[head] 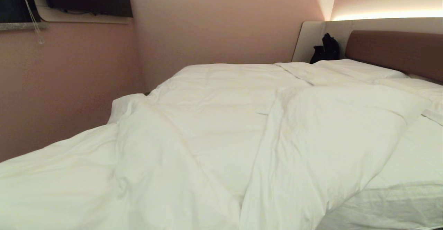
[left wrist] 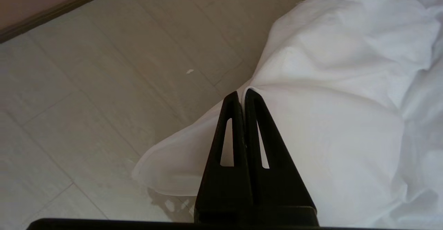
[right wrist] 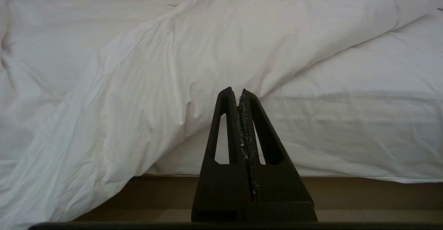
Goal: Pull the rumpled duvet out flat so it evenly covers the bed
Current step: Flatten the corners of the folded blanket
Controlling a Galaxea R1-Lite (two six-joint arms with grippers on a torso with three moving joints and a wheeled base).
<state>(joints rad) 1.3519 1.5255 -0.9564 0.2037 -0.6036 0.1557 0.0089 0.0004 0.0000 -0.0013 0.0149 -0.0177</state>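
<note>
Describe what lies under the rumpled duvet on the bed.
At the near right corner the duvet is folded back, baring the white sheet over the bed. Elsewhere it hides the sheet; a corner hangs over the floor.

Black tapered left gripper [left wrist: 241,93], slotted jaws, right gripper [right wrist: 235,90] alike

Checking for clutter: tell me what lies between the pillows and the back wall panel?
A black bag-like object sits behind the pillows, against the pale wall panel; the head view shows it.
</note>
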